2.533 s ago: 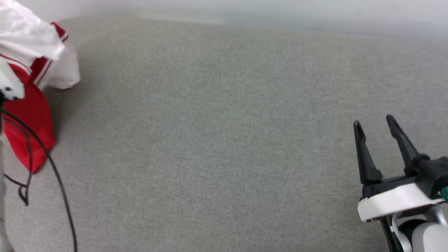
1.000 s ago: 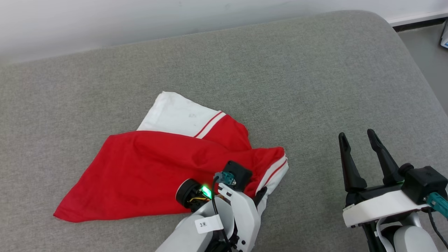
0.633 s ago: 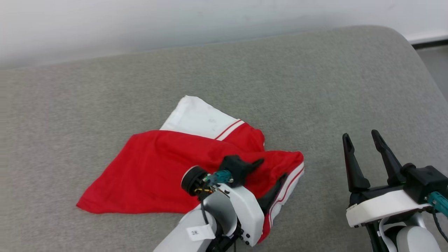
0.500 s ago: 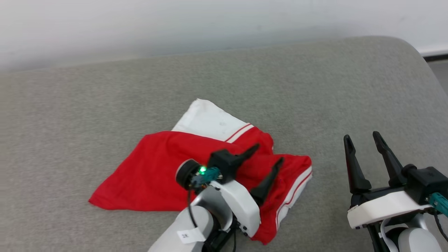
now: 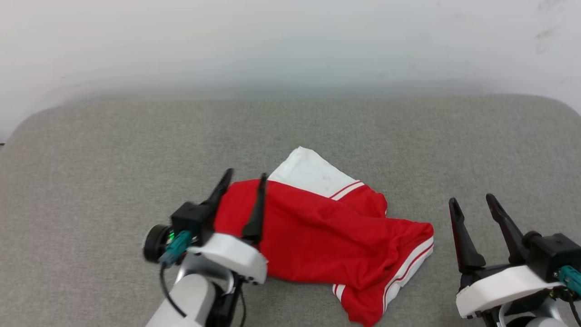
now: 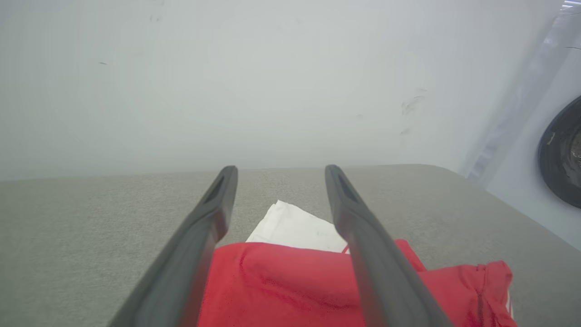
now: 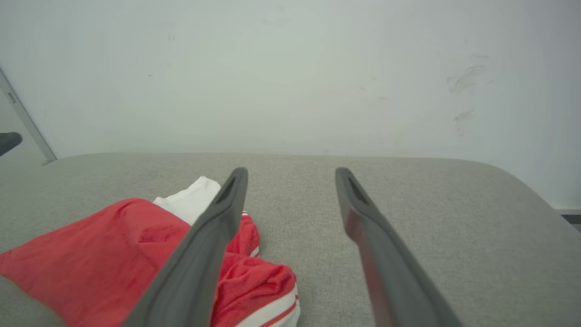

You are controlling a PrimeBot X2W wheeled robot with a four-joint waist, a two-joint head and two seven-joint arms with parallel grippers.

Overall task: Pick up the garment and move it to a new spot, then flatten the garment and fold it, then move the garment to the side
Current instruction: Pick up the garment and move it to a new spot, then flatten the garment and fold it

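Grey cushion [image 5: 91, 159] holds garment [image 5: 317, 236] stretched left-to-right.

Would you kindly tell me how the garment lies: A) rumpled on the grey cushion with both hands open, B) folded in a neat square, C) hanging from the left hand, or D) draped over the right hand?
A: the garment lies rumpled on the grey cushion; left hand and right hand open.

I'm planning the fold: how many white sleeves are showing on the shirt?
1: a white sleeve at the far edge of the shirt. The other may be hidden in the bunched red cloth.
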